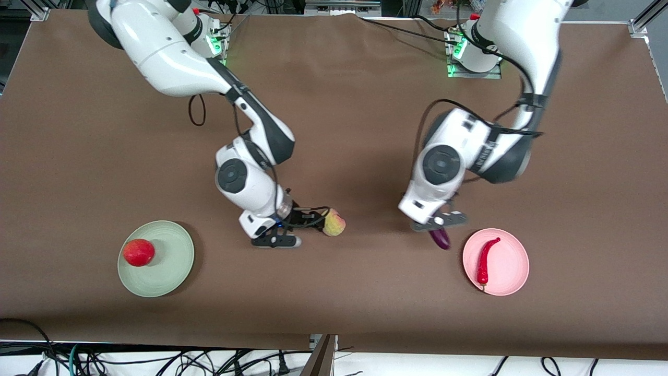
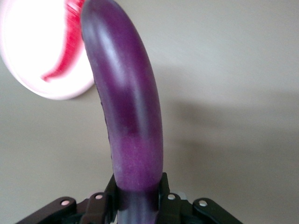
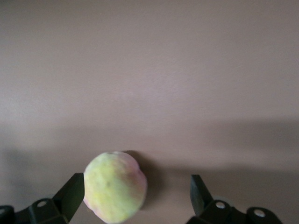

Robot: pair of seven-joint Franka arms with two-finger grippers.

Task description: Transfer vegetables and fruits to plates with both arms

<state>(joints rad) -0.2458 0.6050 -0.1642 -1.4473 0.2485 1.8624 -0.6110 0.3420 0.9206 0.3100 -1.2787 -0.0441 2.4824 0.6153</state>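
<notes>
Purple eggplant (image 2: 128,116) clamped by left fingers (image 2: 164,186); right fingers (image 3: 198,189) spread wide.

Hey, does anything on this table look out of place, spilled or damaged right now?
Nothing stands out. The red fruit sits on the green plate and the chili pepper on the pink plate. The left hand is shut on the eggplant; the right hand is open above the yellowish-green fruit.
</notes>
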